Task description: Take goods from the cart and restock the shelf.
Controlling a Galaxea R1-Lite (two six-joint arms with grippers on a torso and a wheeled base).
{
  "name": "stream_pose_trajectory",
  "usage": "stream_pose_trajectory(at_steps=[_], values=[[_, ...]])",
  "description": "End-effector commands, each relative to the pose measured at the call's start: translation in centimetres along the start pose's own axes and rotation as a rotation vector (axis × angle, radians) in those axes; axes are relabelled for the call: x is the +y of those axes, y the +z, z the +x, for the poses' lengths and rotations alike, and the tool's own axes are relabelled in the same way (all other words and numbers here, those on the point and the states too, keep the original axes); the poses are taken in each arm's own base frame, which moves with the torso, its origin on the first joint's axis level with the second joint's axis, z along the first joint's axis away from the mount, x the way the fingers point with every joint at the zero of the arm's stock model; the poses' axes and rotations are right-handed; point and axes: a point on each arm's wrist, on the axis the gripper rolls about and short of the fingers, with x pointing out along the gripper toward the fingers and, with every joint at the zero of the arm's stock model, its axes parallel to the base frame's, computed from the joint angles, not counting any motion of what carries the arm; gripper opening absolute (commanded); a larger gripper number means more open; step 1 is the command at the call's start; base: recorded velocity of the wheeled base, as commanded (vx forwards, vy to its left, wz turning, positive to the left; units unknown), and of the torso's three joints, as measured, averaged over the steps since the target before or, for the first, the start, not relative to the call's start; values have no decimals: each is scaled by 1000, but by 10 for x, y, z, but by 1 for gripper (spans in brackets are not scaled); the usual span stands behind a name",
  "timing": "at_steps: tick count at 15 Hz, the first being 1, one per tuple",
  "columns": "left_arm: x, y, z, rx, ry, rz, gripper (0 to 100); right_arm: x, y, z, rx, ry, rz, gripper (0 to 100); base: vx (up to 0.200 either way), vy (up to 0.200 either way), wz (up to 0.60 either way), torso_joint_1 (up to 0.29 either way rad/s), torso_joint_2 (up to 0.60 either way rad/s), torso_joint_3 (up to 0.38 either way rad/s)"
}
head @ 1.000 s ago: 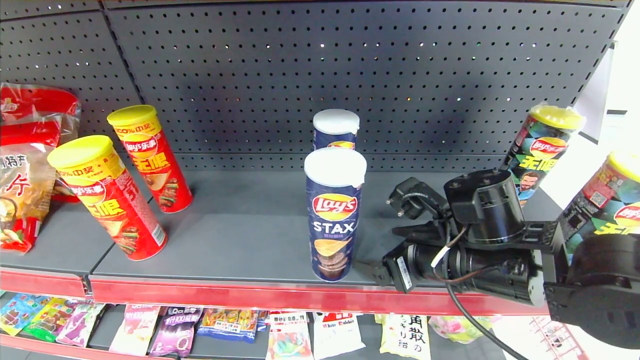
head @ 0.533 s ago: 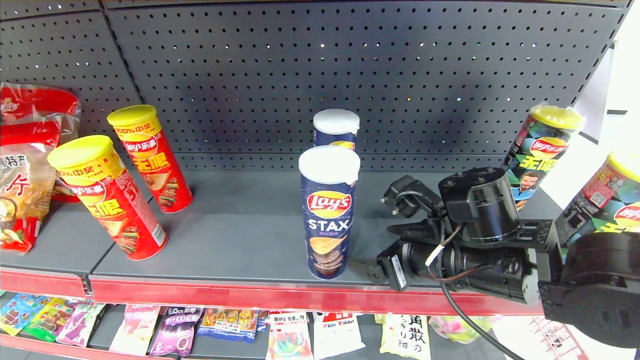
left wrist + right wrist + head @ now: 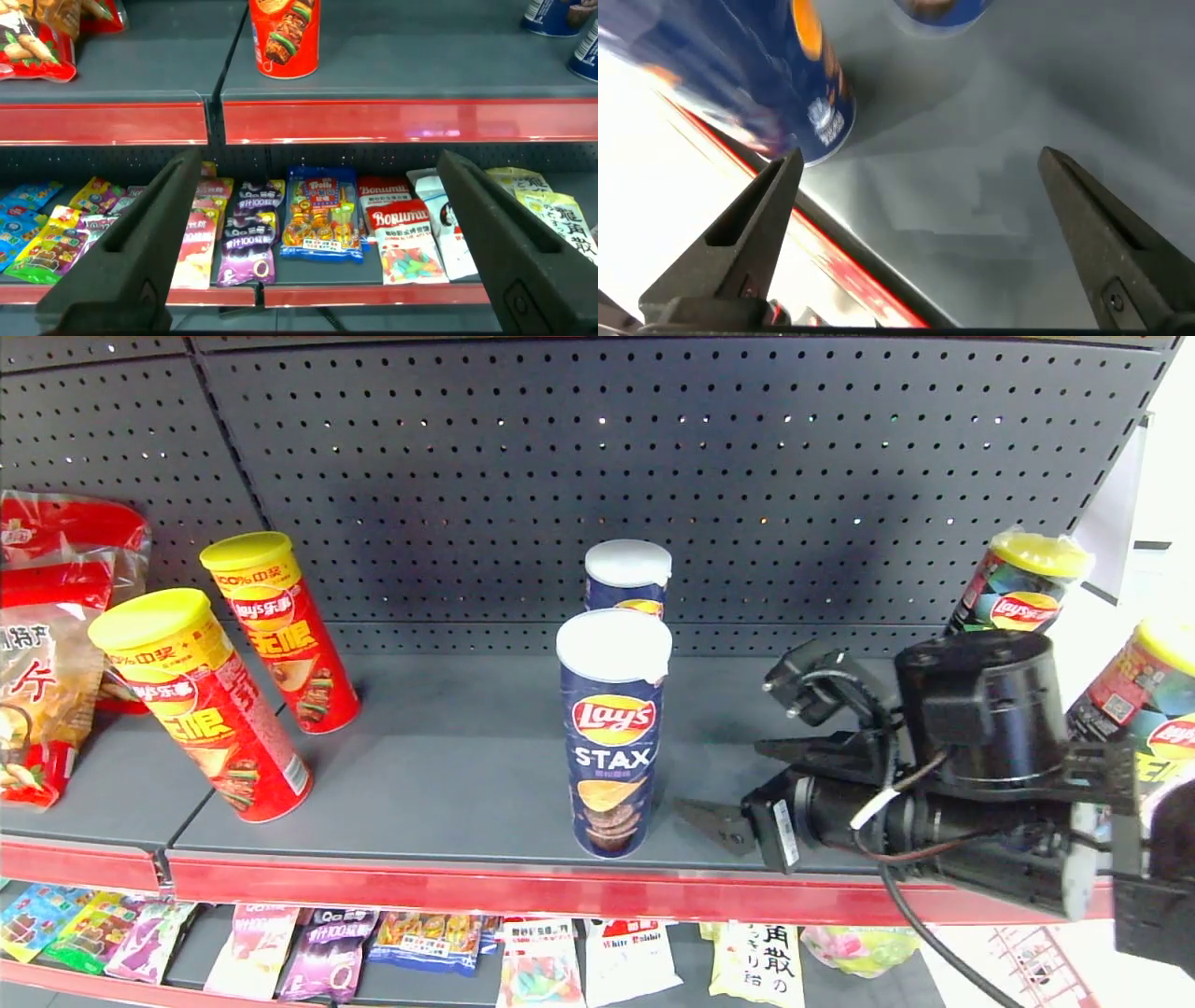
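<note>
The left gripper (image 3: 318,159) hangs low with its jaws spread wide and nothing between them, facing the bags (image 3: 322,224) on the lower tier. Any lift from there could catch the red lip (image 3: 392,121) above it. On the shelf (image 3: 448,775), two red cans (image 3: 201,705) stand well to the left and look safe from either arm. The blue can (image 3: 611,733) is the one at risk. It stands upright close to the front edge, just in front of a second blue can (image 3: 627,577), and being tall and narrow it would likely topple from a light sideways knock. The right gripper (image 3: 724,782) sits just right of it, jaws spread and empty, the nearer finger close to the can's base but apart from it. A pull-back that swings leftward, or a careless closing of the jaws, could clip the can and send it over the lip or back into its neighbour. Farther right, the arm lies close in front of the green cans (image 3: 1018,588); a wide turn of the wrist or elbow could brush them.
</note>
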Motion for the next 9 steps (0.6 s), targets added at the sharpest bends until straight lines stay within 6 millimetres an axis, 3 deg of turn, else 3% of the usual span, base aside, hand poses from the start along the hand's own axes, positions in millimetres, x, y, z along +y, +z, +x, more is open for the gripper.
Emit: stream_pose_trajectory(at_steps=[1,6,8,9], values=[[0,0,0,0,0,0,100,-2,-3,-79,-156,-4,12,100,0,0,0,0,0,0],[0,0,0,0,0,0,100,-27,-99,-194,-292,-75,48,100,0,0,0,0,0,0],[0,0,0,0,0,0,100,-32,-128,-226,-222,-151,50,100,0,0,0,0,0,0],[0,0,0,-1,0,0,100,-31,-150,-245,-163,-270,84,100,0,0,0,0,0,0]])
